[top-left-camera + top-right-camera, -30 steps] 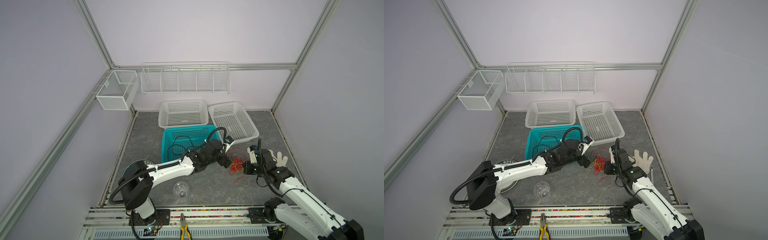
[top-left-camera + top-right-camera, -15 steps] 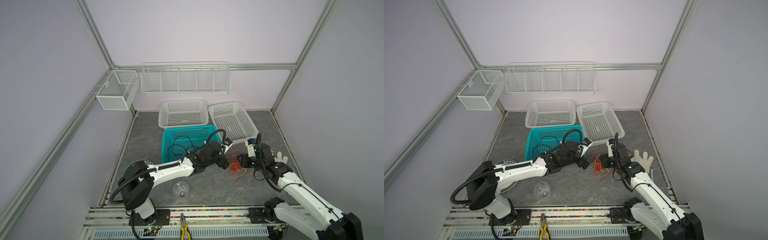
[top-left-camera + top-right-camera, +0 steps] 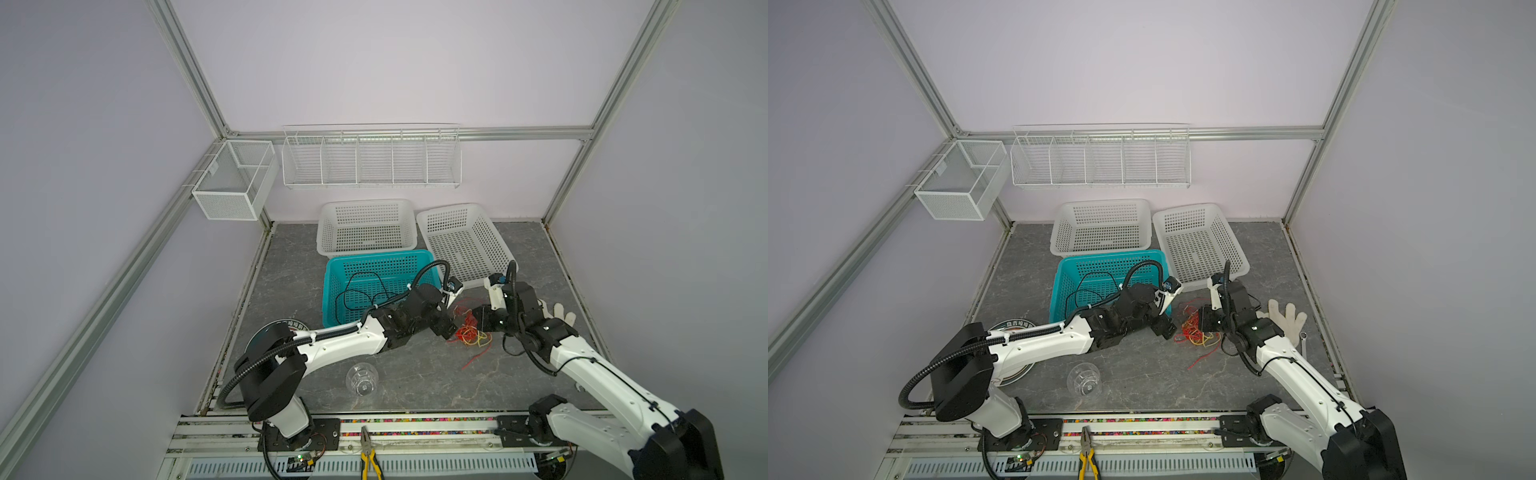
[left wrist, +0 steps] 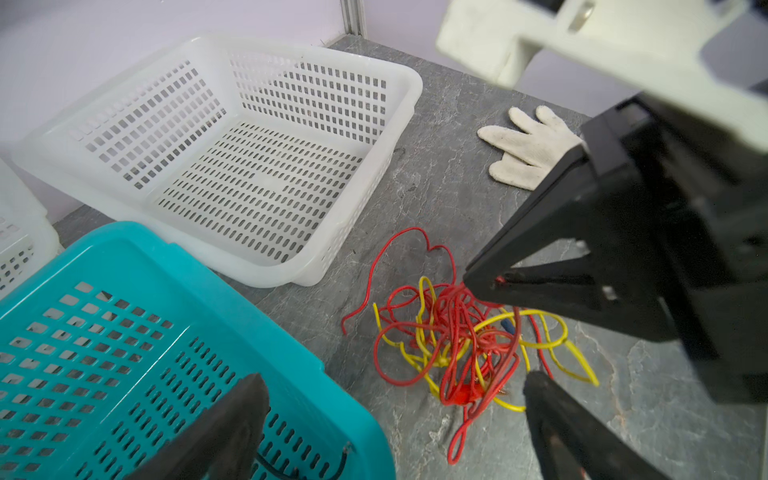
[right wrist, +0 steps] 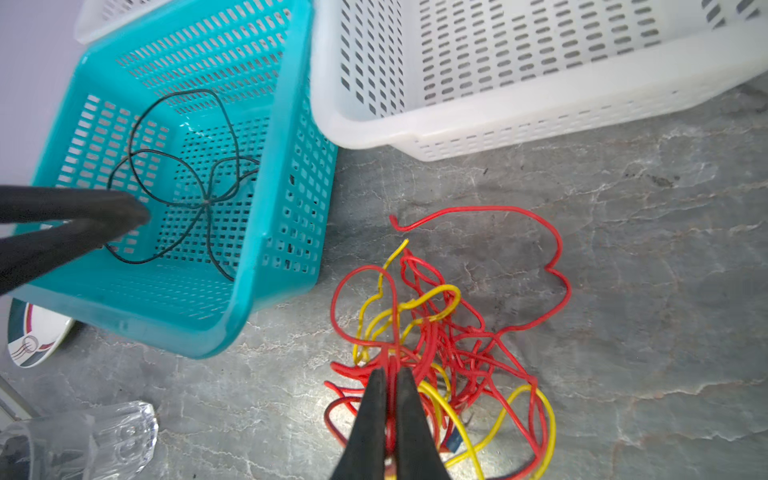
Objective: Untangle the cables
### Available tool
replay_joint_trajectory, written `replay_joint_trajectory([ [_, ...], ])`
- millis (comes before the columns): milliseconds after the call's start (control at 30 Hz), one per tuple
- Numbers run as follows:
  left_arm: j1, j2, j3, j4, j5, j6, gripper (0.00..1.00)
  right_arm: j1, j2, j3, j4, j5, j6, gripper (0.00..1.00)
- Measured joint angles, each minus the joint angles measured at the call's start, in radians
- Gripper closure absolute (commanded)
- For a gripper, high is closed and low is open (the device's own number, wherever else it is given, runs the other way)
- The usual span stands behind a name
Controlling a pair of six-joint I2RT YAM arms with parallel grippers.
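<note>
Right hand (image 5: 390, 376) is pressed together, with red strands of the cables (image 5: 440, 340) pinched at its tips. The red-and-yellow tangle is seen on the tabletop (image 5: 623, 249) between both hands. Left hand (image 4: 392, 386) is spread wide just beside it. A black cable (image 5: 183, 174) is noted in the teal basket (image 5: 266, 291) by the left hand.

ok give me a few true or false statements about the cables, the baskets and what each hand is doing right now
1. The right hand is shut on red strands of the red-and-yellow tangle. True.
2. The left hand grips a yellow cable. False: it is open and holds nothing.
3. A black cable lies in the teal basket. True.
4. The tangle lies in a white basket. False: it lies on the table.
</note>
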Motion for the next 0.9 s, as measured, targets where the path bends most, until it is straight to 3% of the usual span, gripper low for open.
replay_joint_trajectory([
  [367,0.0,-0.023,-0.035,0.042,-0.031,0.004,0.06,0.001,-0.224,0.098,-0.114,-0.032,-0.072,0.94],
  [733,0.0,-0.039,-0.073,0.149,-0.016,0.019,0.06,0.0,-0.284,0.1,-0.15,-0.059,-0.087,0.94],
  [800,0.0,-0.045,-0.082,0.172,-0.006,0.024,0.09,0.0,-0.279,0.1,-0.144,-0.07,-0.086,0.94],
  [900,0.0,-0.046,-0.082,0.201,0.008,0.039,0.21,0.0,-0.271,0.1,-0.128,-0.085,-0.085,0.94],
])
